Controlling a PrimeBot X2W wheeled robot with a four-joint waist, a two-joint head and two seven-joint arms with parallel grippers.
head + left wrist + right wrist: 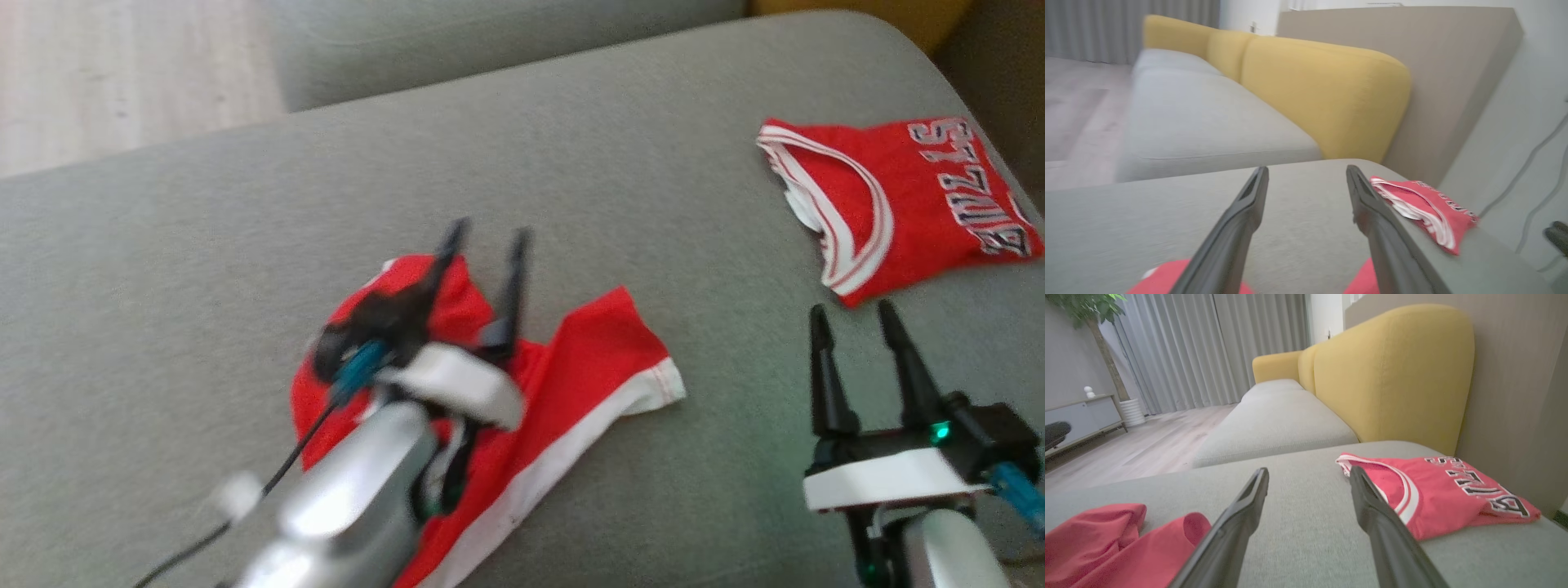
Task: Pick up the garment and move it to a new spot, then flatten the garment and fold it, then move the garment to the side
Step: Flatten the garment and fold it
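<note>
Left gripper (pixel 490 231) hovers over the crumpled red garment (pixel 588 367) at lower centre of the head view, fingers spread wide, gripping nothing; right gripper (pixel 851 312) at lower right, equally wide, empty; folded red jersey (pixel 906 196) lies upper right on the grey cushion (pixel 571 147).

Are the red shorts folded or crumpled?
Crumpled: the shorts lie bunched in uneven humps, one hem corner splayed out, not flat.

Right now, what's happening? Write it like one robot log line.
left gripper: open over crumpled red white-trimmed garment | right gripper: open, empty | folded red lettered jersey: far right on grey fabric cushion
</note>
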